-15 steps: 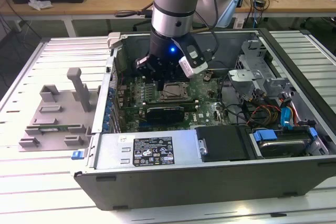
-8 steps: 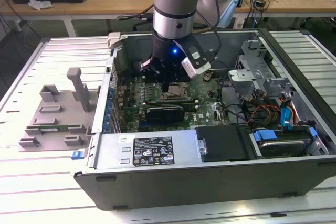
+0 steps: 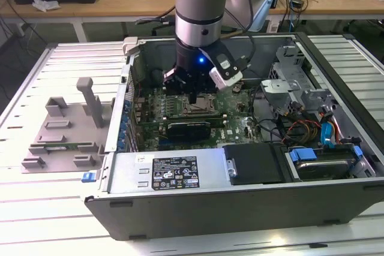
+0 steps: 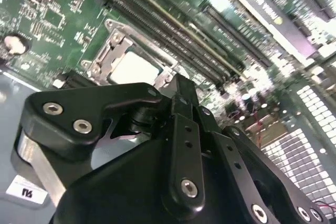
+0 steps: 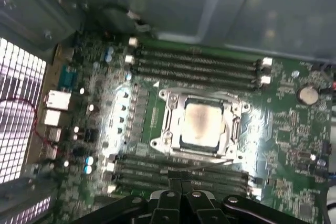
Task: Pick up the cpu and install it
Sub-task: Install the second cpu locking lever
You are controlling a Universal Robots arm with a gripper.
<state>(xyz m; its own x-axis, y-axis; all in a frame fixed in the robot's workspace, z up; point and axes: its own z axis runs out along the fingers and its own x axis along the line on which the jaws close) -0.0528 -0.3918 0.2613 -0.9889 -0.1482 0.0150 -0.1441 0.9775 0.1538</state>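
Observation:
The cpu (image 5: 202,124) is a pale silver-grey square lying flat inside the metal-framed socket (image 5: 169,124) on the green motherboard; the second wrist view has the cpu (image 4: 135,69) in the same frame. My gripper (image 5: 181,191) hangs just above the board beside the socket, its black fingers (image 4: 178,90) pressed together with nothing between them. In the exterior view the gripper (image 3: 192,96) reaches down into the open computer case, right over the socket (image 3: 203,108).
Memory slots (image 5: 194,66) run along both sides of the socket. The case walls (image 3: 129,82) surround the arm, with a power supply (image 3: 174,172) in front and drive cables (image 3: 306,127) at the exterior view's right. A grey plastic tray (image 3: 60,130) sits outside the case, at the exterior view's left.

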